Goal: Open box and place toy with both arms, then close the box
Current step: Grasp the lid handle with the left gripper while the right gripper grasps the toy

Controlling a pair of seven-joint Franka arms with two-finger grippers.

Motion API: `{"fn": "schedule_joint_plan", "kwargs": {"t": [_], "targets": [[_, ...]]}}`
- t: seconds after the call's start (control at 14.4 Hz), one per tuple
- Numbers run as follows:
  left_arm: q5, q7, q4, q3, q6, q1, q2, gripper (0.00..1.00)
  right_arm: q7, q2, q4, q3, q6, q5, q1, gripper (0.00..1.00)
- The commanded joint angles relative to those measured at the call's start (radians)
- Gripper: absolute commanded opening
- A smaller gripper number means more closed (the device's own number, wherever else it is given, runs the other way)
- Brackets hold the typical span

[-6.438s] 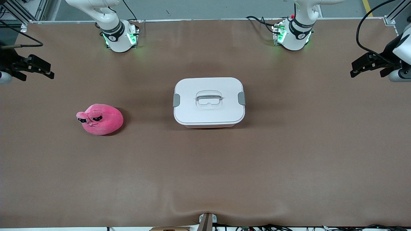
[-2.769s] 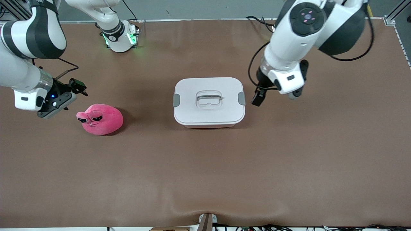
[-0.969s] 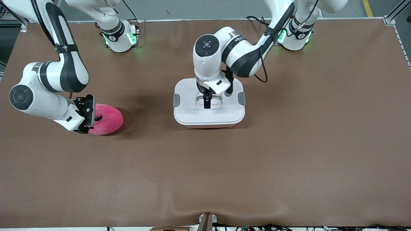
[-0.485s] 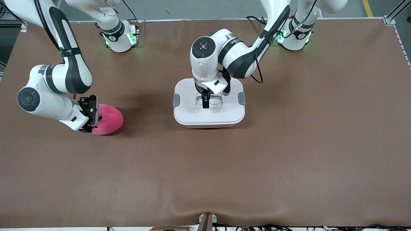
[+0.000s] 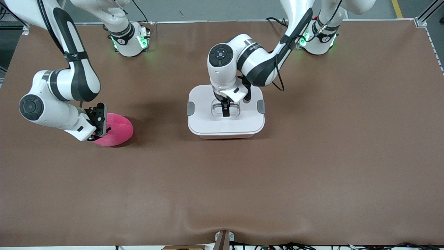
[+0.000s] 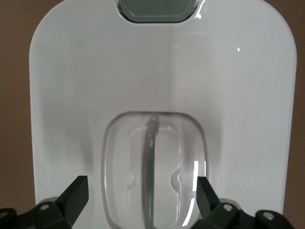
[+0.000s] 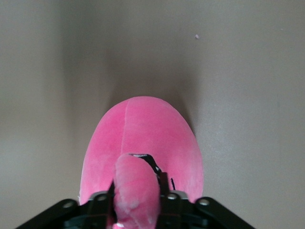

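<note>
Pink plush marks the toy (image 5: 116, 130), lying on the brown desk (image 5: 312, 156) well apart from the box (image 5: 225, 110), toward the right arm's end. In the front view the box sits mid-desk with its white lid (image 5: 208, 121) on and both grey clips (image 5: 190, 108) in place. The left gripper (image 5: 225, 110) is down over the recessed handle (image 5: 233, 105) in the lid's middle; the right gripper (image 5: 100, 121) is at the toy's end farthest from the box.

From the left wrist, the fingers (image 6: 76, 193) stand wide, one on each side of the grey handle (image 6: 149, 171), which runs between them untouched. To do this step well, I judge the gripper should sink until the fingertips are below the bar, stay centred, then close squarely and lift straight up so the lid does not tilt or jam; the clips may resist.

From the right wrist, the right gripper's fingers (image 7: 164, 188) are narrowed onto a pinched fold of the toy (image 7: 143, 143), whose body rests on the desk. Such a small pinch of soft plush could slip when lifted.
</note>
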Motion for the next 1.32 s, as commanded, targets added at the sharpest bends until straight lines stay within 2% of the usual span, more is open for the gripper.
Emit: {"fn": "schedule_joint_plan", "kwargs": {"t": [0.0,0.21,0.28,0.35,0.42,0.69,0.9,0.97,1.11,1.25], "targets": [[0.024,-0.015,-0.066,0.0,0.006,0.0,-0.059,0.98,-0.049,-0.01,-0.015,0.003,0.011,0.022,-0.002,0.0],[0.023,-0.015,-0.056,-0.001,0.021,0.006,-0.063,0.87,-0.088,-0.011,-0.009,0.003,0.014,0.022,-0.002,0.0],[0.024,-0.012,-0.058,-0.001,0.027,0.004,-0.062,0.8,-0.097,-0.013,-0.004,0.003,0.011,0.022,0.002,0.0],[0.024,-0.014,-0.063,-0.003,0.041,0.0,-0.059,0.78,-0.097,-0.016,0.002,0.003,0.005,0.022,0.005,0.0],[0.024,-0.014,-0.063,-0.003,0.053,0.0,-0.059,0.69,-0.097,-0.017,0.012,0.003,0.0,0.022,0.007,0.0],[0.023,-0.014,-0.073,-0.003,0.07,-0.002,-0.055,0.68,-0.089,-0.016,0.097,0.003,-0.075,0.021,0.024,0.0],[0.023,-0.012,-0.076,-0.006,0.07,-0.002,-0.057,0.52,-0.095,-0.016,0.141,0.001,-0.099,0.021,0.048,0.0],[0.023,-0.011,-0.076,-0.006,0.07,-0.002,-0.057,0.38,-0.097,-0.014,0.156,0.001,-0.101,0.019,0.062,0.0],[0.023,-0.012,-0.075,-0.006,0.07,0.0,-0.058,0.18,-0.098,-0.013,0.189,0.001,-0.101,0.008,0.082,0.0],[0.023,-0.011,-0.075,-0.006,0.07,0.0,-0.06,0.09,-0.12,-0.011,0.219,0.001,-0.104,0.005,0.091,0.0]]}}
